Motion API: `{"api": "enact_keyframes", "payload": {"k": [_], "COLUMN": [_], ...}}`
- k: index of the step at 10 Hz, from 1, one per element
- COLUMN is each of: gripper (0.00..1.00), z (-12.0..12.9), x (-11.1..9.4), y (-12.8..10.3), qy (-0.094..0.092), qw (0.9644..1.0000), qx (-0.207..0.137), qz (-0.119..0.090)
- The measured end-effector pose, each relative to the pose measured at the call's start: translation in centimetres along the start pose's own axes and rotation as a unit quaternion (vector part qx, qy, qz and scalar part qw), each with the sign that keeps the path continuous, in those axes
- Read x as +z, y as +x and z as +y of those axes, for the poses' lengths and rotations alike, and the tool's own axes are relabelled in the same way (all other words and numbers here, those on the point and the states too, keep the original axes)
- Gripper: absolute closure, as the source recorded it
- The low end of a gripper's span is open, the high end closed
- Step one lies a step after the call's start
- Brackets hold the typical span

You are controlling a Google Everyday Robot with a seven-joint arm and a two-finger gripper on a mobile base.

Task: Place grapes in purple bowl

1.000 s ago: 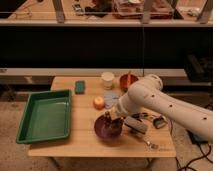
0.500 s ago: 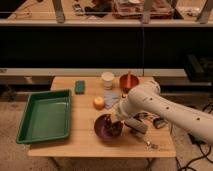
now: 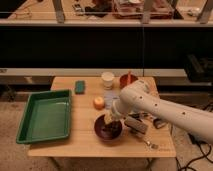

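Here the white arm reaches in from the right and bends down over the wooden surface, ending at the tool, which hangs directly above the purple bowl near the surface's front edge. The tool points down into the bowl's opening, its tip just over the dark interior. Whether it is holding anything cannot be told. The grapes cannot be made out as a separate thing; the bowl's inside is dark and partly covered by the tool, so if they lie there or in the tool's grip, that is hidden.

Just behind and to the left of the bowl sits a smooth orange fruit, apart from the bowl's rim. Further back stands a white cup, and to its right a smaller orange-red bowl, partly hidden by the arm. A small green sponge-like block lies near the back left of the surface. A large green tray takes up the left side, overhanging the surface's left edge. To the right of the purple bowl, under the arm, lies a dark flat packet, and some small items near the front right corner are too blurred to name.

No brand, label or writing can be read on any of these things.
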Motion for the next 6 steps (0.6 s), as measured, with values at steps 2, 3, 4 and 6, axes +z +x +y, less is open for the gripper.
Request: {"api": "enact_keyframes", "payload": {"k": [2, 3, 4, 6], "gripper": [0.36, 0.36, 0.36, 0.36], "z": [0.3, 0.6, 1.3, 2.2], "x": [-0.8, -1.5, -2.7, -5.9], "y": [0.2, 0.3, 0.4, 1.0], "qy": [-0.020, -0.031, -0.048, -0.072], "qw": [0.9998, 0.9994, 0.9985, 0.9950], "qx": [0.004, 0.007, 0.014, 0.029], "qz": [0.003, 0.009, 0.023, 0.062]}}
